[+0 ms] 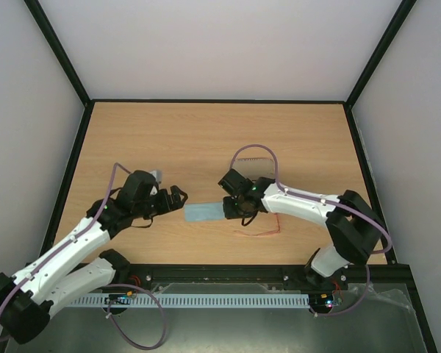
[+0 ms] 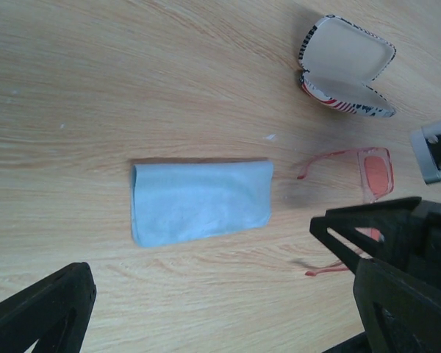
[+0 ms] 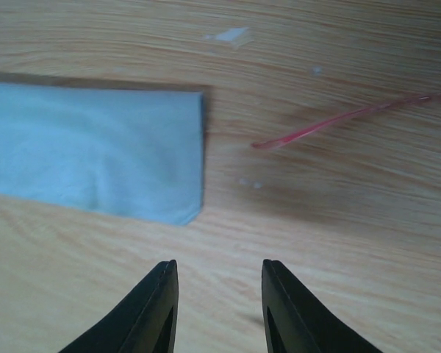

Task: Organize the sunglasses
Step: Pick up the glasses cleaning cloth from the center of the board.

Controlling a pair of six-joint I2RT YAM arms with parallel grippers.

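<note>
Left wrist view: nothing organized yet, sunglasses lie unfolded on the table beside the cloth, near the open case; left gripper wide apart, right gripper narrowly apart, both empty.

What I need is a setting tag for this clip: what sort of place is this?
Probably a robot test cell, not a home: a wooden table boxed in by pale walls, left arm and right arm bolted at its near edge.

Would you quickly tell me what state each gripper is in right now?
Left gripper: wide open, holding nothing.
Right gripper: partly open, nothing between its fingers.
</note>
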